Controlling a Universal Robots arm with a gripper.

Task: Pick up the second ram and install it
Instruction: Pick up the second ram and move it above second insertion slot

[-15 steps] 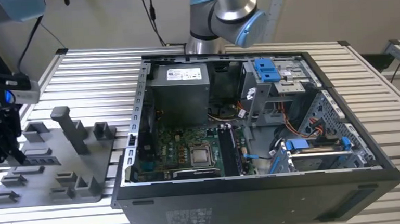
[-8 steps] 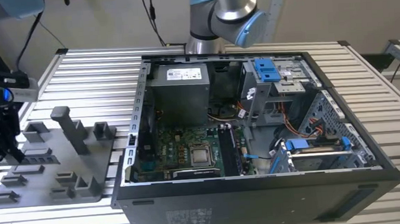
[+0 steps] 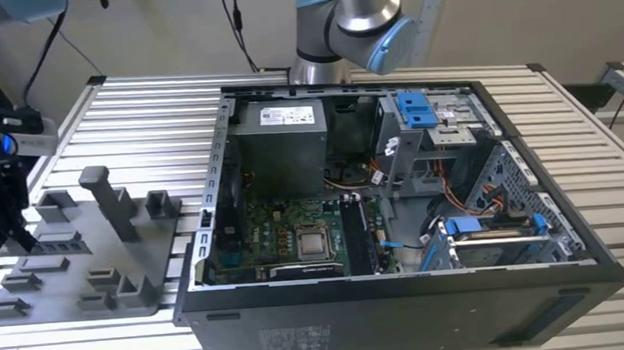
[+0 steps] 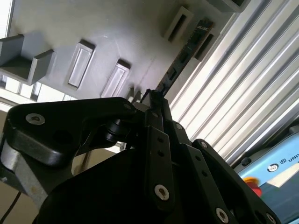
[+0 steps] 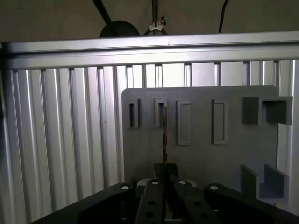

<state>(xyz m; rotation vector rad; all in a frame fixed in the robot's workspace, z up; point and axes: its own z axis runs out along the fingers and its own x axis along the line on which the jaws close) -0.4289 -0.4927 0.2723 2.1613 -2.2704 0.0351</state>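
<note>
Gripper [image 3: 12, 234]: at the exterior view's far left, over the gray plate [image 3: 59, 294], well apart from the case [image 3: 408, 320].
Jaws: narrow, pinched on the near edge of the ram [image 4: 184, 58], as both wrist views show.
Ram, place: it reaches from the gripper [image 5: 164, 168] straight out to a slot [image 5: 159, 107] on the plate [image 5: 201, 163]. I cannot tell whether its far edge sits in the slot or hangs just clear of it.
Risk at the plate: if the far edge is seated, a pull that is even slightly tilted could bind the stick or drag the plate along. The grip takes only one thin edge, so the ram could well pivot or slip.
Ram, look: thin, flat and dark, far longer than tall. Edge-on in the first wrist view it is a mere line [image 5: 164, 135]. In the second wrist view it is a long narrow strip with small dark blocks along it.
Plate, look: gray, with slot blocks and upright posts, lying on the slatted table [image 3: 146, 128].
Case: open-topped, filling the middle and the exterior view's right, with the board [image 3: 283, 238] low inside.
Risk at the case: cables and a drive cage crowd the board. A ram twisted in the grip would likely meet its socket askew and fail to seat.
</note>
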